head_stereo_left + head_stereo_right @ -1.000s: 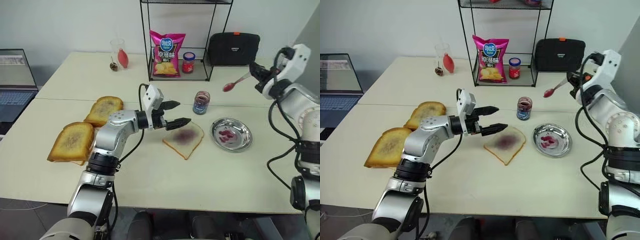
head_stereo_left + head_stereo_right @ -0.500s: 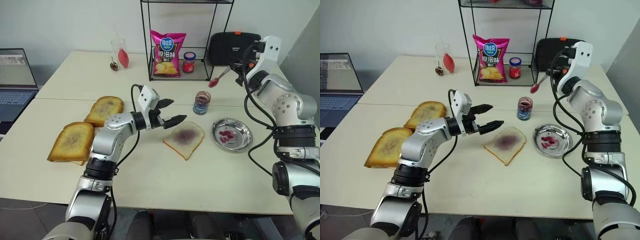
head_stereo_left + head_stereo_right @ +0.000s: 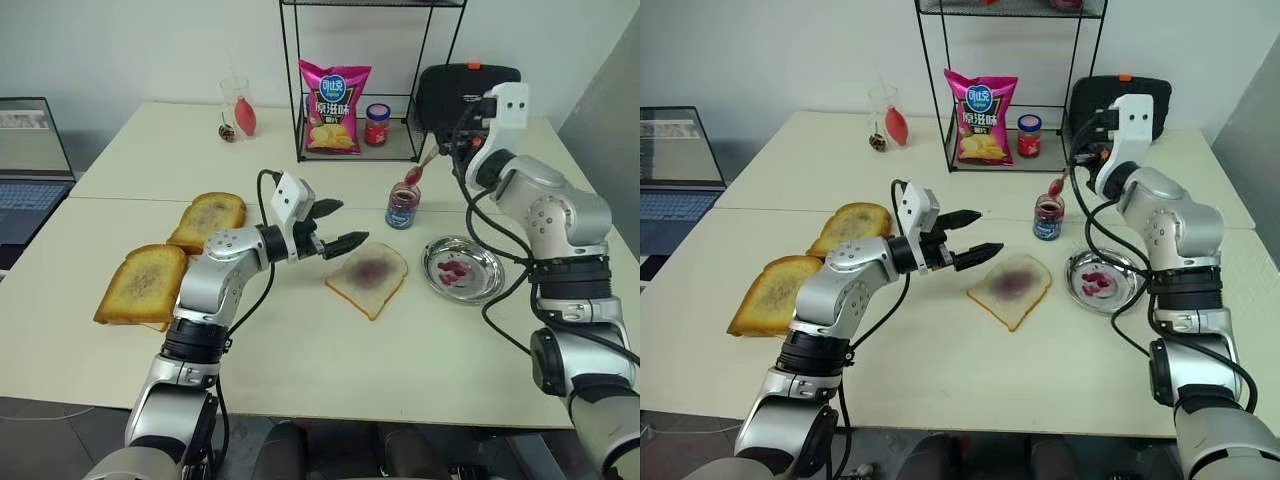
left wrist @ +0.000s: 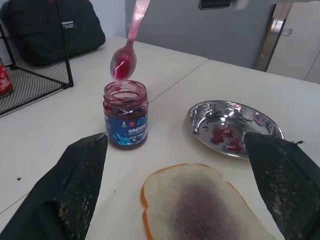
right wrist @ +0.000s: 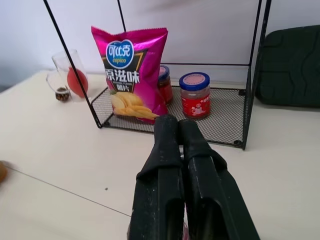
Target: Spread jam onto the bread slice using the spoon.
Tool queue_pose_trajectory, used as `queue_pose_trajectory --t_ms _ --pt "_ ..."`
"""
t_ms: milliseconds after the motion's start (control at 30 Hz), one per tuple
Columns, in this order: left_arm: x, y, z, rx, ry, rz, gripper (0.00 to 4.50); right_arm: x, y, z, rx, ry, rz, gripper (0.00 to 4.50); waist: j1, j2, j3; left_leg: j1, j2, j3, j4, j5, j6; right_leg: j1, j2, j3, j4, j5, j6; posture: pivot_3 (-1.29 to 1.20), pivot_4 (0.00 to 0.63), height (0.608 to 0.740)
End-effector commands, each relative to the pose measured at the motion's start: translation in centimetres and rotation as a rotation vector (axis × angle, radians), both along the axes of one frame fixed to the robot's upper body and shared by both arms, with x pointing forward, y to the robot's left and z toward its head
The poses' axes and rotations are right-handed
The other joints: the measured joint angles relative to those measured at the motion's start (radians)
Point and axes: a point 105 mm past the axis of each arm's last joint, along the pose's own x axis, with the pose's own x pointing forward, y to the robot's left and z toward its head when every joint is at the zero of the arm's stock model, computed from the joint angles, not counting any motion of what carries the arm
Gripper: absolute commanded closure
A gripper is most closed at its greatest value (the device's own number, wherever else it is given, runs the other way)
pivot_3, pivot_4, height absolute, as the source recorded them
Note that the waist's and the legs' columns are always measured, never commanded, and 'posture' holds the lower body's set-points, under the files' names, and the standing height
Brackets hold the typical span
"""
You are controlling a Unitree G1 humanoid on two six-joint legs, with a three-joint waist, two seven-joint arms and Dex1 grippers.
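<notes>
Hovering just above the mouth of the open glass jar of jam (image 3: 403,205), the spoon (image 4: 125,59) hangs bowl-down, stained purple-red, its thin handle pinched in the right gripper (image 5: 181,131), whose two black fingers are pressed tight together. Beside the jar on the pale worktop (image 3: 300,350), the white bread slice (image 3: 368,277) lies flat with a purple smear at its centre, and a steel plate (image 3: 462,269) dotted with jam sits just to its right. Spread wide and holding nothing, the left gripper (image 3: 336,226) is poised near the slice's left edge. Two toasted slices (image 3: 175,255) lie close together at the far left. Judging by its look, the untoasted slice is soft and light, likely to slide or tear under a dragging spoon, so it may need steadying at the crust. The spoon appears stiff and slim, and sticky jam on its bowl favours a grip high on the handle.
</notes>
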Motion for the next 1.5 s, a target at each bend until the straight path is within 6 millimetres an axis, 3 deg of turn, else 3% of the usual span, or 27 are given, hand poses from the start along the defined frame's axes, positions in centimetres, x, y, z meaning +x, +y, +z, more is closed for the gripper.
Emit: queue_pose_trajectory --t_ms 33,533,667,900,1067,1500 --pt "-0.4 0.2 1.3 -0.006 -0.056 -0.008 0.0 -0.2 0.1 0.6 -0.059 -0.058 0.005 4.43 0.0 0.0 0.0 0.0 0.0 0.0 0.0 0.0 0.0 0.0 0.0 0.0 0.0 0.0 0.0 0.0 0.15 0.74" --pt "-0.2 0.3 1.6 -0.009 -0.071 0.005 0.0 2.1 1.0 -2.6 -0.188 -0.031 -0.027 4.43 -0.003 0.0 0.0 0.0 0.0 0.0 0.0 0.0 0.0 0.0 0.0 0.0 0.0 0.0 0.0 0.0 0.15 0.74" --pt "-0.2 0.5 1.6 -0.007 -0.071 0.01 0.0 2.4 0.9 -2.7 -0.122 -0.004 -0.034 4.43 -0.003 0.0 0.0 0.0 0.0 0.0 0.0 0.0 0.0 0.0 0.0 0.0 0.0 0.0 0.0 0.0 0.15 0.74" --pt "-0.2 0.4 1.4 -0.006 -0.067 0.012 0.0 2.7 -1.1 -2.2 0.168 0.112 -0.105 4.43 -0.003 0.0 0.0 0.0 0.0 0.0 0.0 0.0 0.0 0.0 0.0 0.0 0.0 0.0 0.0 0.0 0.15 0.74" --pt "-0.1 0.4 1.4 -0.003 -0.065 0.007 0.0 2.5 -1.3 -1.8 0.306 0.161 -0.107 4.43 -0.006 0.0 0.0 0.0 0.0 0.0 0.0 0.0 0.0 0.0 0.0 0.0 0.0 0.0 0.0 0.0 0.15 0.74" --pt "0.0 0.1 1.3 0.003 -0.065 -0.016 0.0 1.9 -1.1 -0.7 0.419 0.201 -0.102 4.43 -0.01 0.0 0.0 0.0 0.0 0.0 0.0 0.0 0.0 0.0 0.0 0.0 0.0 0.0 0.0 0.0 0.15 0.74"
